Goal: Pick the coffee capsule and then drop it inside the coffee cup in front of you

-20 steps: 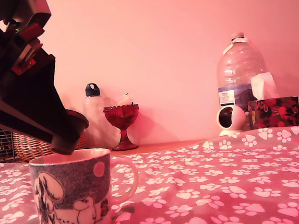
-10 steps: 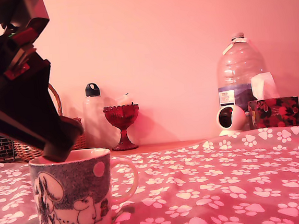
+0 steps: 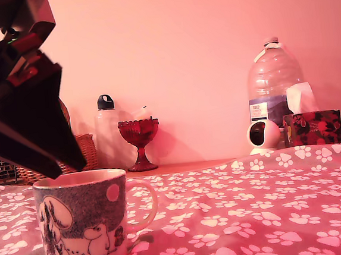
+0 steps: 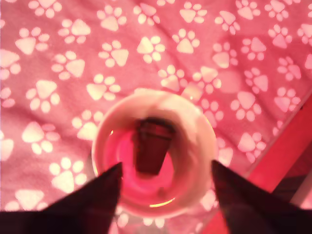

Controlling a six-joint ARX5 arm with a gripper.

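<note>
**End effector open above the cup, capsule inside**

The dark two-fingered end effector [image 4: 165,165] hangs directly over the cup's mouth, jaws spread wide and gripping nothing. In the exterior view its tips sit just above the rim. Below the gap, the small dark tapered coffee capsule [image 4: 152,146] lies within the large pale ceramic coffee cup [image 3: 82,213], clear of both fingers. Its outline is blurred, so whether it rests on the bottom cannot be told. The cup bears a dark speckled band, white cartoon creatures and a pale round dot, and its loop handle points to the exterior view's right. It stands upright on the table [image 3: 255,209], which is covered by a pink cloth with white paw prints. Near the back wall stand a wicker basket [image 3: 89,151], a pale bottle with a dark cap [image 3: 107,130], a red glass goblet [image 3: 139,143], a large clear plastic water bottle [image 3: 274,85], a small white round device [image 3: 262,136] and a patterned tissue box [image 3: 312,128]
</note>
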